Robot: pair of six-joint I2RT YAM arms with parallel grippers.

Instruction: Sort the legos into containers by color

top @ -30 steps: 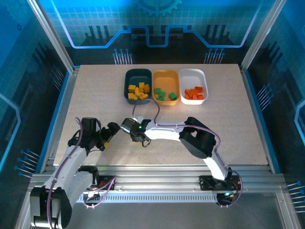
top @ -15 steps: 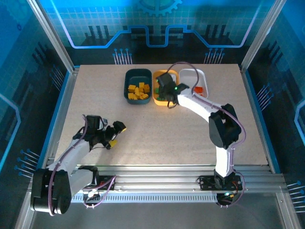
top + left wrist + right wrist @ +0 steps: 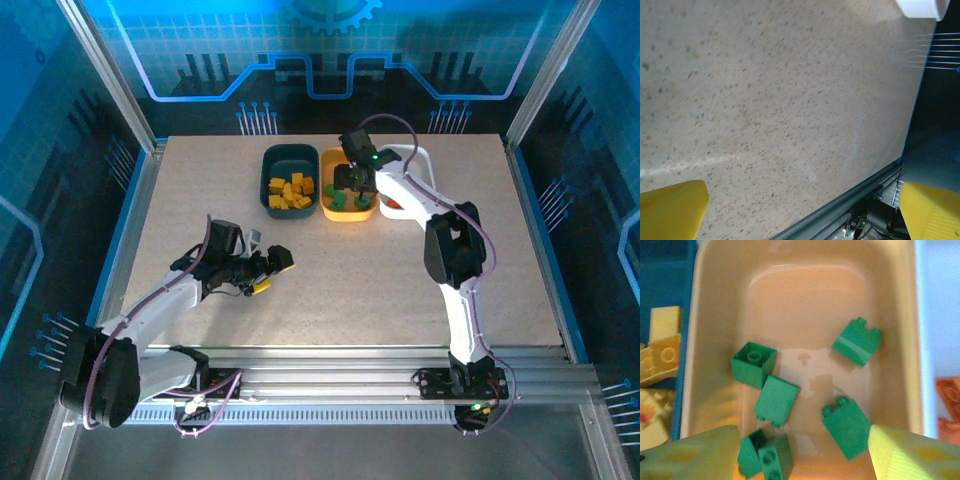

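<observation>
We see the right end effector (image 3: 355,182) hanging directly above the orange-yellow tray (image 3: 347,153), its two pale yellow fingertips (image 3: 695,452) spread wide with nothing between them. The green legos (image 3: 775,402) lie loose on the tray floor below it, five or six by our count, some tipped on their sides. We judge it sits here because this is the drop spot for green, and spread jaws over a tray suit a release (whether a brick has just left it, we cannot say). To its left sits the dark teal tray (image 3: 272,153) with the yellow legos (image 3: 290,192) heaped inside. To its right is the white tray (image 3: 418,158), partly under the arm, with red/orange legos (image 3: 396,203) in it. Each colour has its own tray, and every brick we can make out lies inside one.

The left end effector (image 3: 272,268) is well apart from the trays, low over the bare surface (image 3: 190,200), its fingers (image 3: 670,207) apart and empty. We judge it is held out of the other arm's way, and the sorting looks near done.

The surface is a matte, speckled beige board, bounded at the near edge by aluminium rails (image 3: 330,378); blue-lit panels and a circuit-pattern backdrop (image 3: 330,50) close in the cell around it
</observation>
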